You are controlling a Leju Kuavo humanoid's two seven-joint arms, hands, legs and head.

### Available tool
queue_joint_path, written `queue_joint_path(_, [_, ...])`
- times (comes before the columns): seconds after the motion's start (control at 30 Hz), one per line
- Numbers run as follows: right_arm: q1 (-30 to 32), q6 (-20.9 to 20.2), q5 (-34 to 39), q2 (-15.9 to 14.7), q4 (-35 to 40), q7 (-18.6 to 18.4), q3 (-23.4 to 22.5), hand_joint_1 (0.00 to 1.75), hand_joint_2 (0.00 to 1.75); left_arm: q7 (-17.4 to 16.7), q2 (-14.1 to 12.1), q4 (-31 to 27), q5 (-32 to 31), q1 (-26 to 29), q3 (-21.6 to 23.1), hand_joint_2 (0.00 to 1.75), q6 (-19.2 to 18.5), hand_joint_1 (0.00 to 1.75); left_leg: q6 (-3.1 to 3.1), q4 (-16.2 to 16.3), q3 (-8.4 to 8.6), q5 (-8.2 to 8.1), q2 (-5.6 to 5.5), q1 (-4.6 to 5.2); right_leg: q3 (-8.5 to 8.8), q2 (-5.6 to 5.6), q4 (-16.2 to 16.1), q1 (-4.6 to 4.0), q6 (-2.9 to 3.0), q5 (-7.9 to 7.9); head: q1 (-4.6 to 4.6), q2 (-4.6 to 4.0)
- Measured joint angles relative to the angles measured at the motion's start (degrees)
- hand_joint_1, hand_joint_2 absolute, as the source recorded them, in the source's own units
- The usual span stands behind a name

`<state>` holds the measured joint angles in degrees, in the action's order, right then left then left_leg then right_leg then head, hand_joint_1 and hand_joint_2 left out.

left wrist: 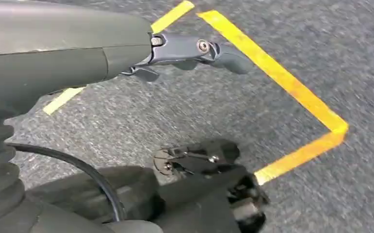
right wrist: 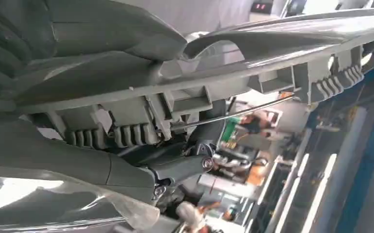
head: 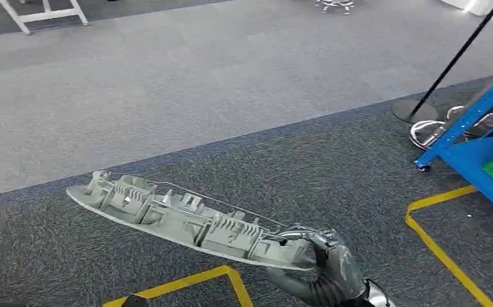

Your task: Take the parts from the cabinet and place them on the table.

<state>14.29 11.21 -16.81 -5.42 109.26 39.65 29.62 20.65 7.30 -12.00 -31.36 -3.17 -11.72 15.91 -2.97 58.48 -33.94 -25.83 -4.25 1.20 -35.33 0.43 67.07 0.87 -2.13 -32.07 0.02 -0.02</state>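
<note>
One long grey moulded part [head: 186, 220] hangs in the air above the dark carpet [head: 333, 166], carried flat with its ribbed, clip-studded back facing up. From the far left tip it runs unsupported all the way across to the right robot hand [head: 323, 265], which grips only the right end, fingers wrapped over the edge. It looks like thin stiff plastic, light for its length, with a thin wire rod along the back that seems easy to bend. Held at one end like this, the free tip would probably swing and droop on any quick turn; a grip nearer the middle, on the plain rim and off the rod and clips, would likely steady it. The right wrist view confirms the clasp, thumb and fingers pressed on the ribbed back. The left robot hand [left wrist: 194, 51] hangs over the carpet and yellow floor tape [left wrist: 277, 77], fingers loosely extended, holding nothing. At far right stands a blue cabinet frame [head: 474, 137].
</note>
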Motion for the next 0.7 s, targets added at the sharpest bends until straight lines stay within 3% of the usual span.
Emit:
queue_joint_path(0.03, [0.0,0.0,0.0,0.0,0.0,0.0,0.0,1.75,1.75,0.0,0.0,0.0,0.0,-0.1,0.0,1.75,0.0,0.00,0.12,0.2,0.00,-0.08,-0.73,0.00,2.08,1.47,-4.8,0.04,0.22,2.45,0.04,0.00])
queue_joint_path(0.07, [-0.1,0.0,0.0,0.0,0.0,0.0,0.0,1.75,1.75,0.0,0.1,0.0,-0.2,-0.1,0.0,1.75,0.0,0.00,0.32,0.5,-0.27,-0.19,-1.31,0.11,2.96,4.22,-6.9,0.22,0.43,1.89,-0.02,0.00])
queue_joint_path(0.1, [0.0,0.1,0.0,0.0,0.0,0.0,0.0,1.75,1.75,0.0,0.1,0.0,-0.2,-0.2,0.0,1.75,0.0,0.00,0.52,1.1,-0.83,-0.28,-2.05,0.16,3.69,4.21,-8.4,0.46,0.33,1.74,-0.02,0.00])
queue_joint_path(0.2, [0.0,0.1,-0.1,0.0,0.1,0.0,0.0,1.75,1.75,0.0,0.1,0.0,-0.5,0.3,0.0,1.75,0.1,0.00,1.57,0.8,-1.42,0.37,-3.54,-0.40,3.75,2.84,-8.1,-0.09,0.90,2.10,0.02,0.00])
queue_joint_path(0.23, [0.0,0.2,-0.1,0.0,0.1,0.0,0.0,1.75,1.75,0.0,-0.1,0.0,-0.5,0.3,0.0,1.75,0.1,0.00,1.68,1.2,-1.59,0.05,-3.26,-0.33,3.99,1.90,-8.5,0.43,1.34,2.38,0.02,0.00])
queue_joint_path(0.27, [0.0,0.2,-0.1,0.1,0.2,0.0,0.0,1.75,1.75,0.0,0.0,0.0,-0.5,0.3,0.0,1.75,0.1,0.00,2.17,2.5,-2.02,-0.97,0.02,-0.01,4.26,1.28,-8.7,0.39,1.46,2.39,-0.32,0.00])
queue_joint_path(0.3, [0.0,0.2,-0.1,0.3,0.2,0.0,0.0,1.75,1.75,0.0,0.0,0.0,-0.5,0.2,0.0,1.75,0.1,0.00,2.76,5.4,-3.40,-2.80,2.04,-0.22,4.37,0.47,-8.7,0.36,1.75,2.25,-0.72,0.00])
queue_joint_path(0.37, [0.0,0.2,-0.1,0.5,0.2,0.0,-0.1,1.75,1.75,0.0,0.0,0.0,-0.5,-0.1,0.0,1.75,0.1,0.00,3.56,14.5,-7.74,-6.91,3.44,-0.94,4.48,-1.33,-8.7,0.26,1.95,2.05,-0.66,0.00])
queue_joint_path(0.4, [0.1,0.2,-0.1,0.5,0.2,0.0,-0.1,1.75,1.75,0.0,0.0,0.0,-0.5,-0.1,0.0,1.75,0.1,0.00,3.86,17.9,-9.42,-7.79,3.60,-1.27,4.49,-2.14,-8.7,0.27,1.92,1.97,-0.66,0.00])
queue_joint_path(0.43, [0.1,0.2,-0.1,0.5,0.2,0.0,-0.1,1.75,1.75,0.0,0.0,0.0,-0.5,0.0,0.0,1.75,0.1,0.00,4.09,18.3,-9.65,-7.22,3.69,-1.63,4.58,-2.88,-8.7,0.28,1.86,1.85,-0.68,0.00])
queue_joint_path(0.47, [0.1,0.2,-0.1,0.5,0.2,0.0,-0.1,1.75,1.75,0.0,0.0,0.0,-0.5,0.1,0.0,1.75,0.1,0.00,4.24,16.4,-8.71,-5.55,3.84,-1.89,4.71,-3.54,-8.7,0.28,1.77,1.71,-0.63,0.00])
queue_joint_path(0.53, [0.1,0.2,-0.1,0.6,0.2,0.0,-0.1,1.75,1.75,0.0,0.0,0.0,-0.6,0.1,0.0,1.75,0.1,0.00,4.20,6.8,-3.82,-0.46,5.03,-2.04,5.32,-4.91,-8.7,0.32,1.32,1.28,-0.66,0.00])
queue_joint_path(0.57, [0.1,0.2,-0.1,0.7,0.2,0.0,-0.1,1.75,1.75,0.0,0.0,0.0,-0.7,0.1,0.0,1.75,0.1,0.00,4.03,2.5,-1.71,0.51,7.20,-1.91,5.61,-5.52,-8.7,0.31,0.93,0.96,-0.68,0.00])
queue_joint_path(0.6, [0.1,0.2,-0.1,0.8,0.2,0.0,-0.1,1.75,1.75,0.0,0.0,0.0,-0.7,-0.1,0.0,1.75,0.1,0.00,3.87,1.9,-1.21,-0.43,8.42,-0.98,5.59,-5.95,-8.6,-0.06,0.45,0.67,-0.66,0.00])
queue_joint_path(0.63, [0.1,0.3,-0.1,0.8,0.2,0.0,-0.1,1.75,1.75,0.0,0.1,0.0,-0.9,-0.3,0.0,1.75,0.1,0.00,3.07,1.6,-1.35,-0.54,8.10,-0.96,5.32,-6.43,-8.6,-0.13,0.10,0.56,-0.57,0.00])
queue_joint_path(0.7, [-0.1,0.3,-0.2,0.8,0.2,0.0,-0.1,1.75,1.75,0.0,0.1,0.0,-1.0,0.1,-0.1,1.75,0.1,0.00,2.41,1.5,-1.53,-0.69,6.95,-0.47,6.13,-7.71,-9.0,0.11,-0.35,0.46,-0.46,0.00])
